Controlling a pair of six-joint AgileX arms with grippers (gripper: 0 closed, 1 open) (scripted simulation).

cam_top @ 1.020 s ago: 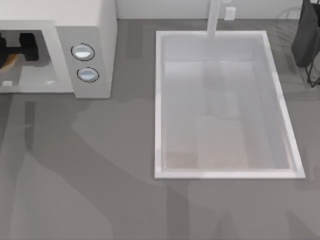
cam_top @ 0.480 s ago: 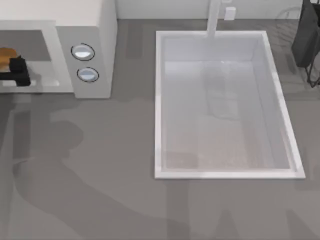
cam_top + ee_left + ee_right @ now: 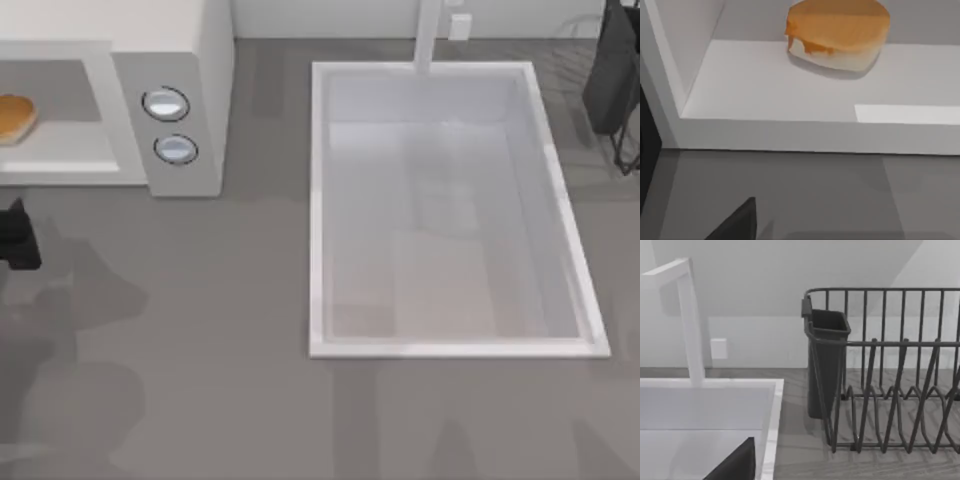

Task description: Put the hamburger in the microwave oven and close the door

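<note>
- The small round golden-tan hamburger lies on the pale floor of the boxy off-white microwave oven, well inside the open grey cavity at the top view's far left.
- In our left wrist view the hamburger sits free towards the back of the cavity, nothing touching it.
- Our left gripper hangs over the grey worktop just in front of the oven, apart from the bun and holding nothing; we cannot tell how wide its fingers stand.
- Two round silver-blue knobs sit stacked on the front panel.
- Our right wrist view looks at the white sink and a dark wire dish rack.
</note>
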